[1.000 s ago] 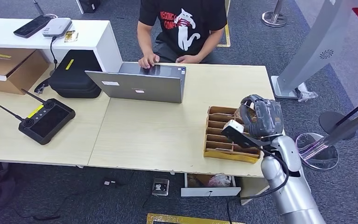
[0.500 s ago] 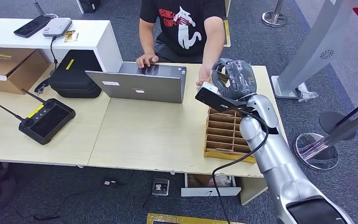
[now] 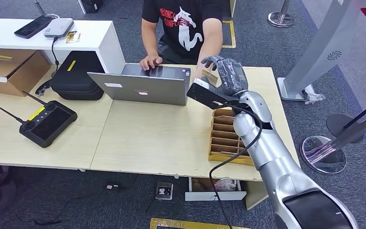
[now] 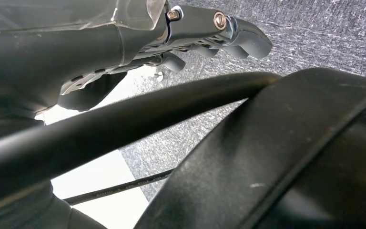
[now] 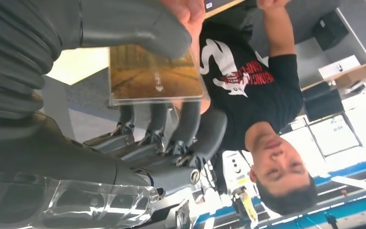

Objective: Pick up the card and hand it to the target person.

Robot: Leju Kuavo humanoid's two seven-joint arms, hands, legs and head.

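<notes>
Right hand (image 3: 228, 72) is raised above the far edge of the table (image 3: 162, 138), and the card (image 5: 156, 75) is gripped in it between the thumb and the darker fingers. Just beyond the card, the arm of the person (image 3: 190, 24) in a black shirt is reached toward it. Near the hand on the table are seen the laptop (image 3: 140, 85) and the wooden organizer (image 3: 228, 138). Left hand (image 4: 209, 31) is hung over carpet, fingers curled, nothing held.

One card (image 5: 155, 74), one laptop (image 3: 143, 85), one person (image 3: 186, 28), one cardboard box (image 3: 9, 69)
</notes>
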